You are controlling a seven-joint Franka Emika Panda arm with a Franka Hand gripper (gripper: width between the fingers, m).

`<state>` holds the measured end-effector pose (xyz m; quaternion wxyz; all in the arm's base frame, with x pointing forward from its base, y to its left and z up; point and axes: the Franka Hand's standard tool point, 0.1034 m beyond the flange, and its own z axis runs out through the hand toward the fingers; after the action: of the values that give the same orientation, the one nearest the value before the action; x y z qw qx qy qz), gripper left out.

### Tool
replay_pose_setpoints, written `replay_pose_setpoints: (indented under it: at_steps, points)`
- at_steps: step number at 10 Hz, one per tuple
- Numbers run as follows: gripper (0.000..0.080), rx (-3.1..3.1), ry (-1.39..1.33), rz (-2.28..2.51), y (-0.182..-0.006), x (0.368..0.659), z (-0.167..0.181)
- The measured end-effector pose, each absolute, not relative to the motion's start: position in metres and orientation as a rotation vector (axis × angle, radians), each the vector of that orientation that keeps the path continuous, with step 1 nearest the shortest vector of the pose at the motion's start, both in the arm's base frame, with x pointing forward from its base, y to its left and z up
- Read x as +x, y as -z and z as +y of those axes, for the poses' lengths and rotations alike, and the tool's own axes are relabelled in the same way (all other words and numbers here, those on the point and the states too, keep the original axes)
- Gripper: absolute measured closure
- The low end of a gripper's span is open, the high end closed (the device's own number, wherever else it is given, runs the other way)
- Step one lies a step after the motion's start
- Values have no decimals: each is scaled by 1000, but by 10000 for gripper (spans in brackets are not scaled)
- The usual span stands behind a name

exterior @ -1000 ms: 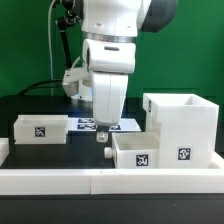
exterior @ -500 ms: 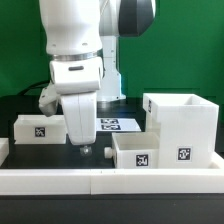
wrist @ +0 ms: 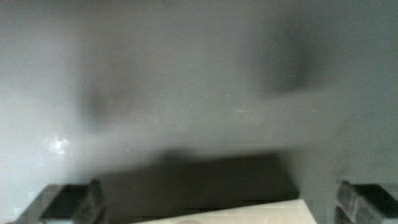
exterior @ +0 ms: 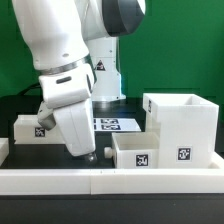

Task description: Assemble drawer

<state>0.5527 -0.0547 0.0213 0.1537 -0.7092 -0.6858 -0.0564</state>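
The drawer's tall hollow box (exterior: pixel 181 124) stands at the exterior view's right. One small open-top tray (exterior: pixel 134 150) sits just to the left of it, tag facing forward. The other tray (exterior: pixel 28 128) stands at the left, partly hidden behind my arm. My gripper (exterior: pixel 88 152) hangs tilted, low over the dark table between the two trays, touching neither. The wrist view is blurred: my gripper (wrist: pixel 217 208) shows two fingers (wrist: pixel 71 202) set wide apart with nothing gripped, and a pale surface fills most of the picture.
The marker board (exterior: pixel 114 125) lies flat at the back middle, partly covered by my arm. A low white border rail (exterior: pixel 110 180) runs along the front edge. A green wall stands behind the table.
My arm has swung toward the exterior view's left and tilted, lowering the gripper beside the right tray. The drawer parts have not moved.
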Motion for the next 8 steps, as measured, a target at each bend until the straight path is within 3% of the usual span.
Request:
replay_pose_setpoints:
  at_steps: [3, 8]
  points:
    - [150, -2022, 185, -1944, -18, 549, -65]
    - [150, -2017, 184, -1922, -23, 553, -21]
